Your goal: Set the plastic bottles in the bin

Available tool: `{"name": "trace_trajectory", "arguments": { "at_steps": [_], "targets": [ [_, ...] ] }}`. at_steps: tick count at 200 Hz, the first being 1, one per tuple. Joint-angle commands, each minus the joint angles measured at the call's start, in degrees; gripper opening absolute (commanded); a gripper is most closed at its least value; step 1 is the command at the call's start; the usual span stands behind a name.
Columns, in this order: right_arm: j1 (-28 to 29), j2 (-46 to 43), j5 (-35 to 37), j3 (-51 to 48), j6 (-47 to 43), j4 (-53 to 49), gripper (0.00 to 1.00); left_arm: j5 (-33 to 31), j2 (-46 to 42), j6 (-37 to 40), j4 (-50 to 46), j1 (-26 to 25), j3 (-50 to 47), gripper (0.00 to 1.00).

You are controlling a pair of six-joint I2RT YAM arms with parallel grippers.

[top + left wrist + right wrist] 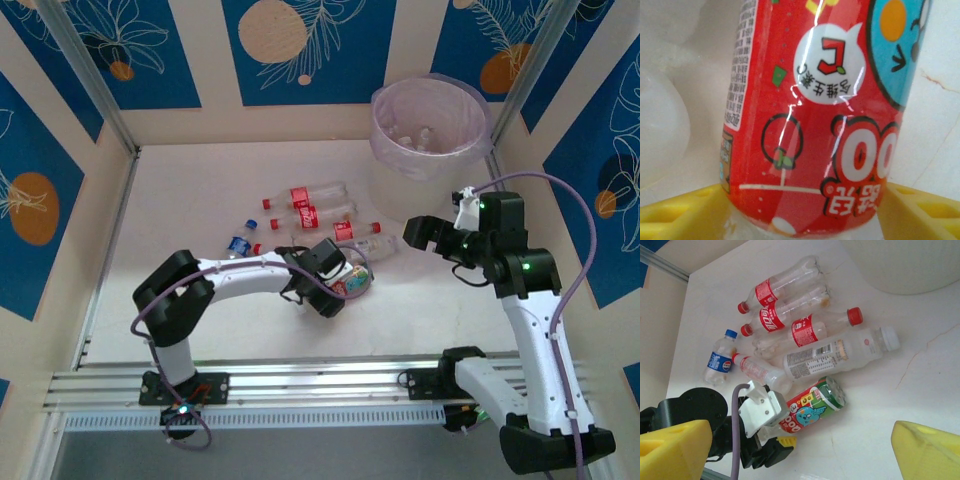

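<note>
1. The left pincer point(338, 285) is still closing on the cartoon bottle point(812, 405). The yellow pads point(680, 215) are at both its sides, and the bottle lies on the surface point(200, 200) at the near edge of the pile. The grip looks close to one end, so I'd guess it droops or twists out on the lift. That slick label won't help.
2. The other bottles point(802, 331) lie packed right next to it, one clear one just beside the pincer. It could get dragged or sent rolling.
3. The right pincer point(418, 235) hangs wide open, holding nothing, between the pile and the bin. A swing across could clip it.
4. The bin point(382, 150) sits in the far right corner, a long reach for the left arm. Let go early and the bottle bounces off the rim.
</note>
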Motion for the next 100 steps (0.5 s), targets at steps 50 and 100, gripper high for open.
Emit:
{"name": "trace_trajectory", "arguments": {
  "at_steps": [50,100],
  "targets": [
    [-1.06,-3.08,-1.98,-5.72,3.65,0.88,0.93,-0.07,-1.97,0.09,-0.86,-1.12,2.11,0.54],
    [1.32,-2.97,-6.00,-11.90,8.32,4.95,0.93,-0.65,-10.05,-2.62,1.31,-1.09,-0.47,0.51]
  ]
}}
